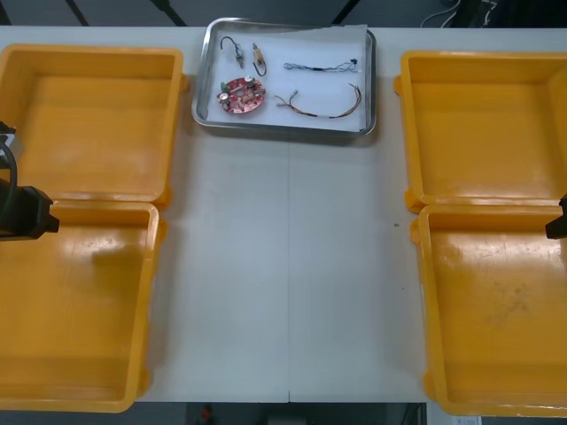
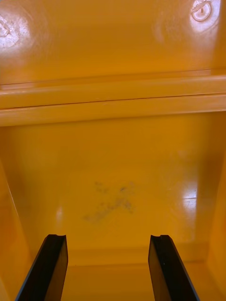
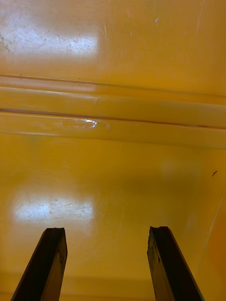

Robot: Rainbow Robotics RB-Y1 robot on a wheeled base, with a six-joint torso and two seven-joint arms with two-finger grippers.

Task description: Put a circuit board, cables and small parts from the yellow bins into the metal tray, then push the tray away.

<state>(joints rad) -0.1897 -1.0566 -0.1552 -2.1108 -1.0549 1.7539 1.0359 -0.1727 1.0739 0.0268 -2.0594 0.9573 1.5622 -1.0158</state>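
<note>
Light table (image 1: pixel 283 283) runs open from the near rim of the metal tray (image 1: pixel 283 131) back toward me, with yellow bins (image 1: pixel 89 115) walling both sides of that lane. The tray sits at the far edge, holding the circuit board (image 1: pixel 241 95), small metal parts (image 1: pixel 258 59), a blue and white cable (image 1: pixel 319 65) and a red and yellow cable (image 1: pixel 323 108). My left gripper (image 3: pixel 107 230) hangs over the near bin left of the tray, fingers wide, gripping nothing. My right gripper (image 2: pixel 109 237) is spread likewise over the near bin on the tray's right.
</note>
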